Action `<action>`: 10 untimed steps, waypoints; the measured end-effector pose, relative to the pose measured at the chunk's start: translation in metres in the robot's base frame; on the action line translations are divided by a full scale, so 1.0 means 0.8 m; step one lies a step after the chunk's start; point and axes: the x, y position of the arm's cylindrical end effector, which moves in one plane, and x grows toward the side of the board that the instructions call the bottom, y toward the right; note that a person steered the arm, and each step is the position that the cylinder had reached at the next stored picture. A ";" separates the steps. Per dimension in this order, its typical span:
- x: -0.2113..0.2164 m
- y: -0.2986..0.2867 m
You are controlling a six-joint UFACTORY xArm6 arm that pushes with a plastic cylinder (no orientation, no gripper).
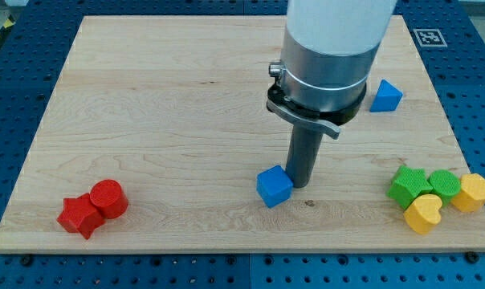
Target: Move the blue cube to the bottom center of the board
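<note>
The blue cube [274,187] lies on the wooden board [170,120], a little right of centre and near the view's bottom. My tip [299,185] rests on the board right against the cube's right side, touching or nearly touching it. The rod rises from there into the large grey and white arm body [327,56] at the view's top.
A second blue block [385,96], wedge-like, lies at the right behind the arm. A green star [409,186], a green cylinder [445,184], a yellow heart [424,213] and a yellow hexagon [473,193] cluster at the bottom right. A red star [79,215] and red cylinder [108,198] sit bottom left.
</note>
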 end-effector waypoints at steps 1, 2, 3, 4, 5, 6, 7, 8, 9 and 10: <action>-0.006 -0.012; -0.025 -0.029; -0.033 -0.043; -0.033 -0.054; -0.033 -0.071; -0.021 -0.072; 0.008 -0.054; -0.007 -0.055; -0.100 -0.060; -0.178 -0.028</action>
